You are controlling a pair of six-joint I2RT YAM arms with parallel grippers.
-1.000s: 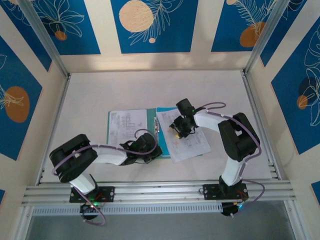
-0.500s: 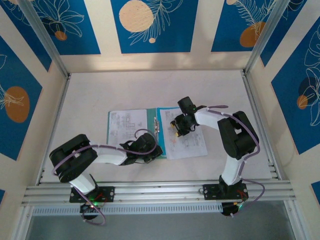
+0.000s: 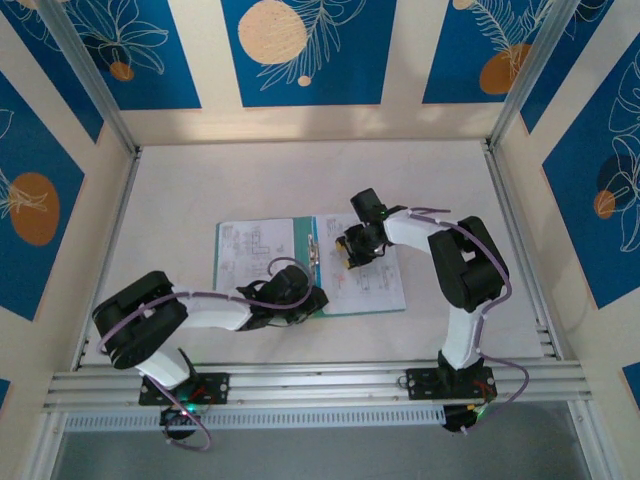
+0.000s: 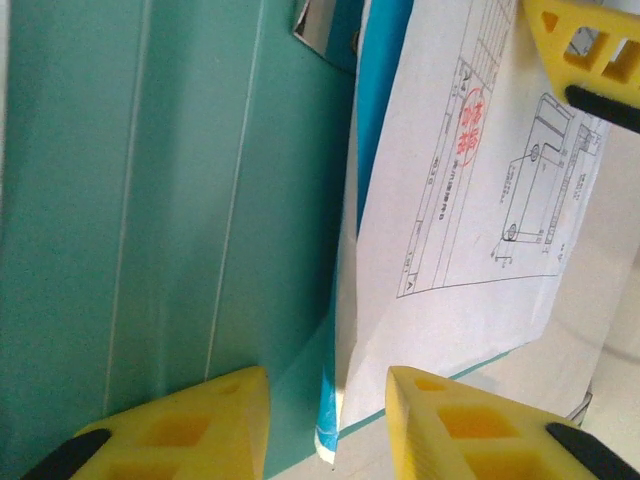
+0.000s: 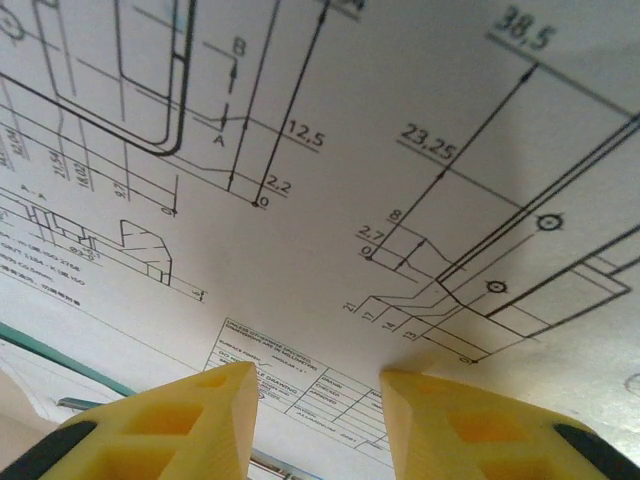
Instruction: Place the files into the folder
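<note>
Our left pincer (image 4: pixel 325 390) stands part open and grips nothing. The near edge of the teal folder (image 4: pixel 150 200) lies between its fingers. Just to its right, a printed sheet (image 4: pixel 480 230) rests on the folder's right leaf. Our right pincer (image 5: pixel 315 390), also part open and empty, hangs low over that sheet. To its left, past the clip (image 4: pixel 325 30), lies a second sheet (image 3: pixel 255 250).

Left arm (image 3: pixel 215 312) probably hides part of the folder (image 3: pixel 303 240).
</note>
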